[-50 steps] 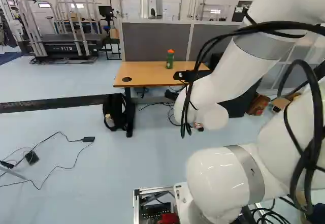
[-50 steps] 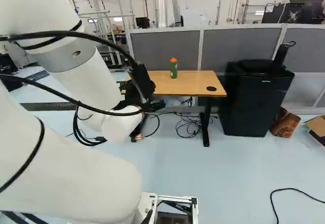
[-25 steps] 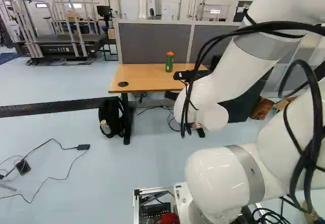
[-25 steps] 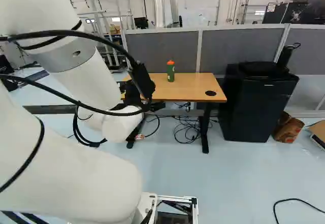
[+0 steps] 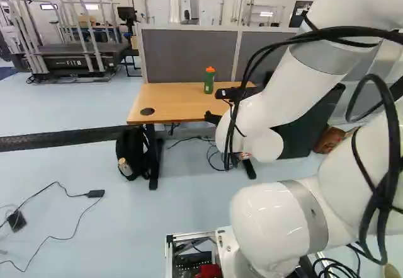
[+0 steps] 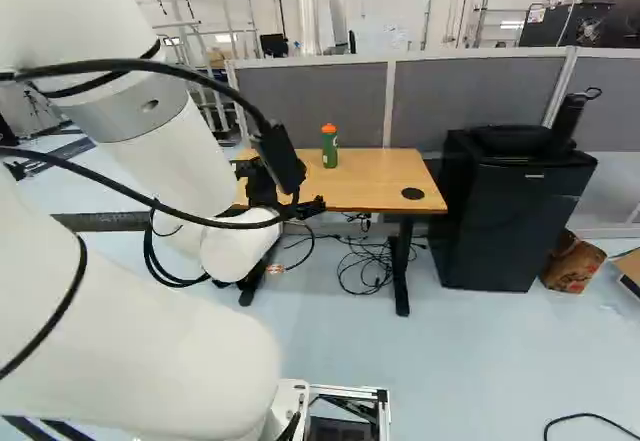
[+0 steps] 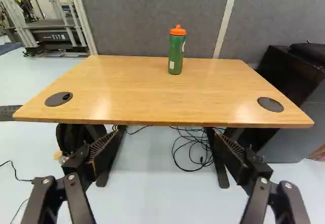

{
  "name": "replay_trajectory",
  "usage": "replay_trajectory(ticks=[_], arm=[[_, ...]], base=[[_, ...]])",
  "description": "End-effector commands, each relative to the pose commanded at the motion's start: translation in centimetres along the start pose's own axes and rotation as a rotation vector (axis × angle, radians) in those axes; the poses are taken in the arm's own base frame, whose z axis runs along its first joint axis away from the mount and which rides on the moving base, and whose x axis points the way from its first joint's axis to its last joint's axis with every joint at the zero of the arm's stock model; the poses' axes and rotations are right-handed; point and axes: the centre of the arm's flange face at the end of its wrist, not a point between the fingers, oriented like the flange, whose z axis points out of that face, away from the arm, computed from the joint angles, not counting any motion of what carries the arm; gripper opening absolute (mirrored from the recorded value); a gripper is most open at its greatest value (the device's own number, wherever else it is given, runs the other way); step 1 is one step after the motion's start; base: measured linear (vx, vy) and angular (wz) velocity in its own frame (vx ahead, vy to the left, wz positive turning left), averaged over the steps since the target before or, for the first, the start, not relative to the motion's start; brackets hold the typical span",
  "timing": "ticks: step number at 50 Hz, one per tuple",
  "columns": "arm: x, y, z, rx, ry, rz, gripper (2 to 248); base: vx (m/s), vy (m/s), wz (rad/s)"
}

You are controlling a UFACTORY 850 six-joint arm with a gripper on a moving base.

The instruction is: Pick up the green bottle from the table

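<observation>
Well ahead of the tool (image 6: 314,206) stands the bottle (image 7: 176,54).

Your tool (image 7: 161,155) stands with its two fingers wide apart, the desk (image 7: 152,94) ahead of it. You have the green bottle (image 7: 176,54) upright on the desktop near its far edge, with coiled cables (image 7: 192,153) lying on the floor (image 7: 152,193) below.

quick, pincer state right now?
Pincer: open, fingers wide apart, holding nothing; green bottle is upright on the table, ahead of it.
</observation>
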Motion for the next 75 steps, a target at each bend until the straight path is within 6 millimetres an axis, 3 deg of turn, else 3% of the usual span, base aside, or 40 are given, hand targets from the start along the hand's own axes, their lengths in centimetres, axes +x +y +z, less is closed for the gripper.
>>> replay_trajectory(ticks=[75], arm=[[0.0, 0.0, 0.0, 0.0, 0.0, 0.0, 246]], base=[[0.178, -0.003, -0.021]])
